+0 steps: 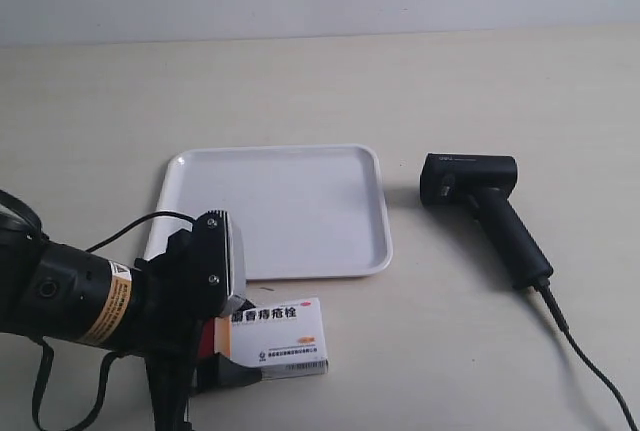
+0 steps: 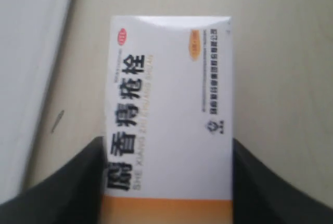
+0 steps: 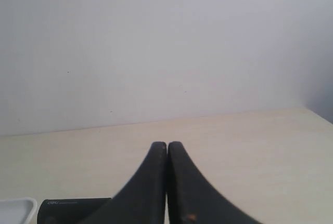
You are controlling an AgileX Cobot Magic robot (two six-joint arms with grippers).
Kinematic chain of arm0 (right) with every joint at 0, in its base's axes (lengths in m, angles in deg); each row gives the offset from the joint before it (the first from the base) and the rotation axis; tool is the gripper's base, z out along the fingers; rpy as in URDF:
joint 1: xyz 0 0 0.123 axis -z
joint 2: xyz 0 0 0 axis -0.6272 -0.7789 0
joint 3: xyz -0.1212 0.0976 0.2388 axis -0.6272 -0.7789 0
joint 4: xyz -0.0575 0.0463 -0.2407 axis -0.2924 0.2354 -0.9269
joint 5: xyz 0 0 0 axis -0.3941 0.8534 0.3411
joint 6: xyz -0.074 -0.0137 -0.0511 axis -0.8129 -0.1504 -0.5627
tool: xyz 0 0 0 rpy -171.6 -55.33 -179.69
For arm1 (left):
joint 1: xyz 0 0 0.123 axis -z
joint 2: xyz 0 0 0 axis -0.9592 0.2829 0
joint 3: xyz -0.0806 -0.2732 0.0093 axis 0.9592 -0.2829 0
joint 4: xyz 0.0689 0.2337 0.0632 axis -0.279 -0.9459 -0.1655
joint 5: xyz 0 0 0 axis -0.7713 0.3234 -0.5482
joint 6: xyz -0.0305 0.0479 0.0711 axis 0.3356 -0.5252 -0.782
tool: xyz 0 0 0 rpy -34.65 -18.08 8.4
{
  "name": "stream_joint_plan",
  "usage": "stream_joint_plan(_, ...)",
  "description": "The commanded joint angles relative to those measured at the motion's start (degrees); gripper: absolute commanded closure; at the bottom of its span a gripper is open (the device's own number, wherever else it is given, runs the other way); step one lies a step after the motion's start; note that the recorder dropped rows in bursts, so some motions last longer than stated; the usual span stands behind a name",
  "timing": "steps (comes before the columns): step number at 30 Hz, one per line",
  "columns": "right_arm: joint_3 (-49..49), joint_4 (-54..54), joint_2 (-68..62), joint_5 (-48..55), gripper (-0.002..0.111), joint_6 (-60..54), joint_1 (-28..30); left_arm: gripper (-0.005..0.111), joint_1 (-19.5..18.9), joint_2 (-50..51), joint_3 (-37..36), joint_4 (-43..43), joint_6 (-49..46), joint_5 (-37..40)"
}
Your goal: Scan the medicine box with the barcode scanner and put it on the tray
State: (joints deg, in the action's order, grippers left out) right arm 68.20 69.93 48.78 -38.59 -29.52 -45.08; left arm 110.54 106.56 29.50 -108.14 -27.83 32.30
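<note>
The medicine box (image 1: 280, 336) lies flat on the table just in front of the tray (image 1: 280, 211), white with black Chinese lettering and an orange band. My left gripper (image 1: 225, 346) is on its banded end. In the left wrist view the box (image 2: 171, 104) fills the gap between the dark fingers (image 2: 67, 193), which press against both long sides. The barcode scanner (image 1: 480, 201) lies on its side to the right of the tray. My right gripper (image 3: 167, 146) is shut on nothing, raised, with the scanner (image 3: 73, 208) and a corner of the tray (image 3: 15, 208) low beside it.
The scanner's black cable (image 1: 590, 361) trails off toward the exterior view's lower right corner. The left arm's body and its cables fill the lower left of that view. A pale wall stands behind the table.
</note>
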Motion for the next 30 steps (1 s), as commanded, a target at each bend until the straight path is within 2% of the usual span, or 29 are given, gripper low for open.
stream_joint_plan(1,-0.3,1.2,0.3,-1.4,0.108,1.6,0.3,0.104,0.3,-1.5,1.5,0.7,0.1,0.3)
stream_joint_plan(4,-0.3,6.2,0.3,-3.6,0.108,8.5,0.3,0.107,0.1,-4.7,2.6,0.0,0.2,0.5)
stream_joint_plan(8,-0.3,7.0,0.3,-3.8,0.108,9.5,0.3,0.107,-3.6,-9.2,4.5,-2.1,0.4,1.5)
stream_joint_plan(12,-0.3,7.4,0.3,-1.6,0.108,9.9,0.3,0.107,-12.1,-9.9,8.0,-7.2,2.9,-3.7)
stream_joint_plan(15,-0.3,7.9,0.3,-1.7,0.108,9.6,0.3,0.107,-19.4,-7.8,11.8,-19.6,11.6,-13.3)
stream_joint_plan(17,-0.3,7.9,-1.1,-3.1,0.108,9.5,0.3,0.107,-22.4,-5.7,14.8,-25.4,17.9,-17.4)
stream_joint_plan(19,2.1,7.9,-6.4,-4.3,0.108,9.5,0.3,0.107,-23.3,-3.2,17.1,-25.6,21.1,-19.2)
stream_joint_plan(22,5.2,7.8,-19.7,-4.3,0.108,9.5,-0.8,0.107,-22.5,0.3,18.2,-25.6,20.1,-20.1)
stream_joint_plan(26,10.5,6.8,-43.1,-5.0,0.107,6.5,-7.3,0.107,-21.5,2.8,19.2,-25.6,19.8,-20.0)
stream_joint_plan(28,15.0,6.8,-53.8,-5.0,0.102,4.5,-11.7,0.107,-21.5,3.0,19.2,-25.6,19.8,-20.0)
stream_joint_plan(30,19.2,6.8,-63.4,-5.0,0.091,2.7,-14.9,0.107,-21.5,3.0,19.2,-25.6,19.8,-19.9)
